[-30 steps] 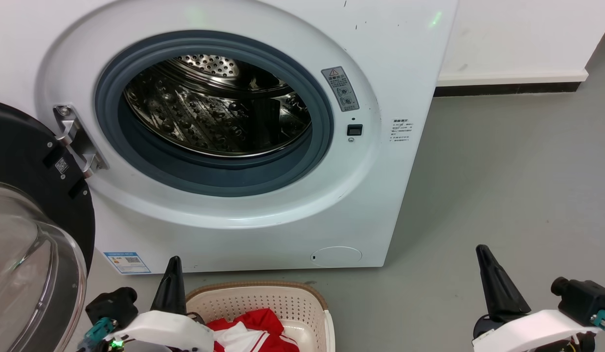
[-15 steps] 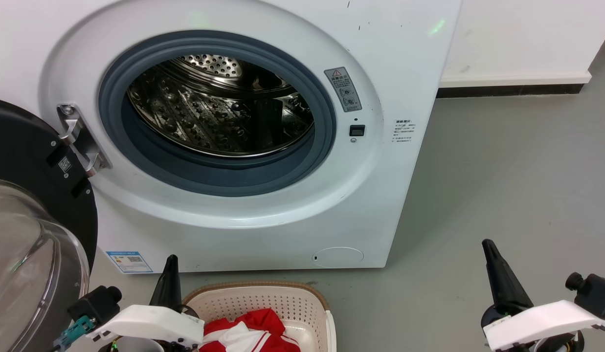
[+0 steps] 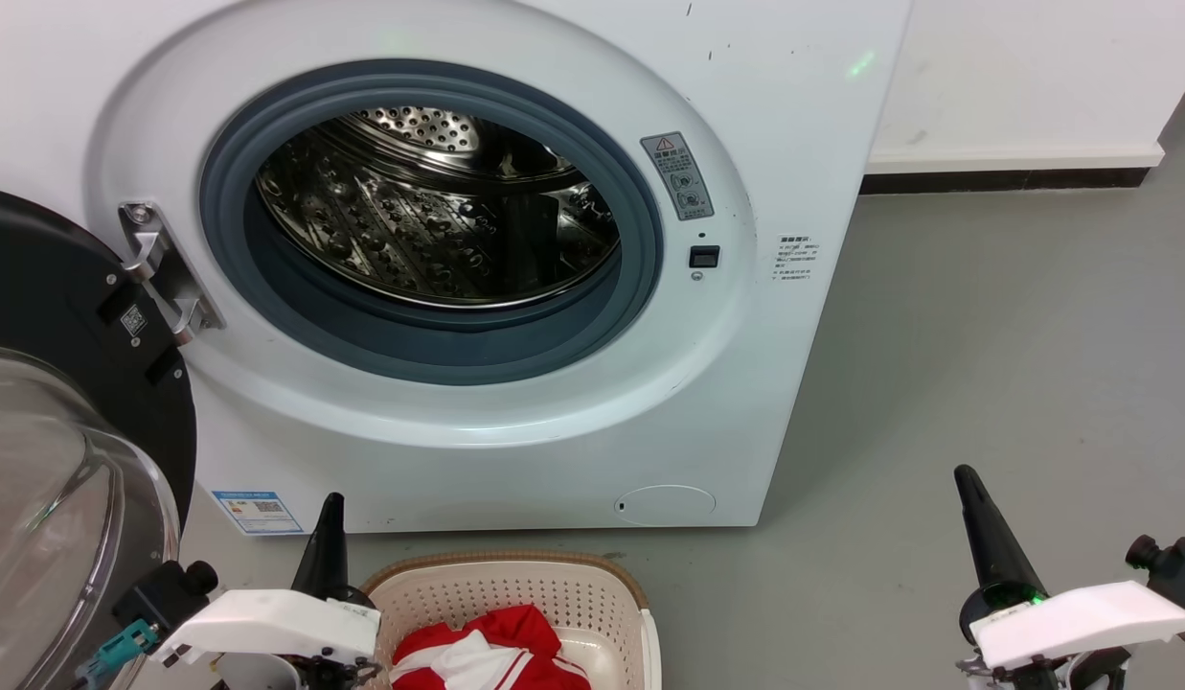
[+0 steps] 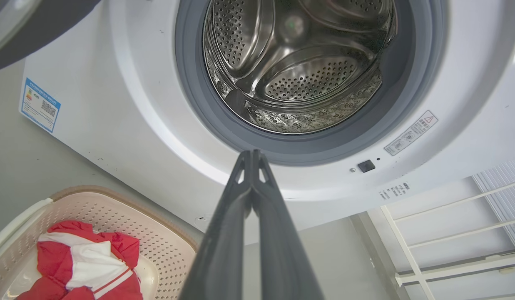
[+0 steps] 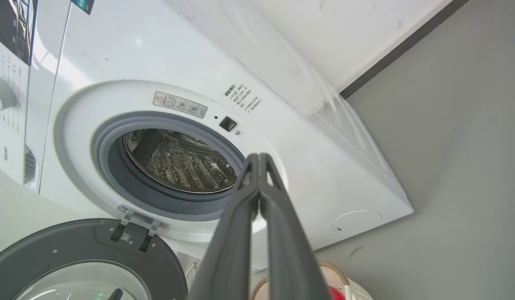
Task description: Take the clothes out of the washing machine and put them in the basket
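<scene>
Clothes (image 3: 515,634) in basket (image 3: 501,558) — just R of left gripper (image 3: 332,502), prob. lower (tips together); right gripper (image 3: 966,475) pinched too.

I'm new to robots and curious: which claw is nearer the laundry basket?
Left. The left claw sits right beside the basket; the right claw is far off to its right, above the floor.

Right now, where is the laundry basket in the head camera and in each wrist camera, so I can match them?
Head view: basket at bottom centre, cut off by the edge.
Left wrist view: bottom left corner, left of the left gripper's fingers.
Right wrist view: a sliver of rim at the bottom edge, right of the right gripper's fingers.
Shared landmark: the small black square on the washing machine front.
</scene>
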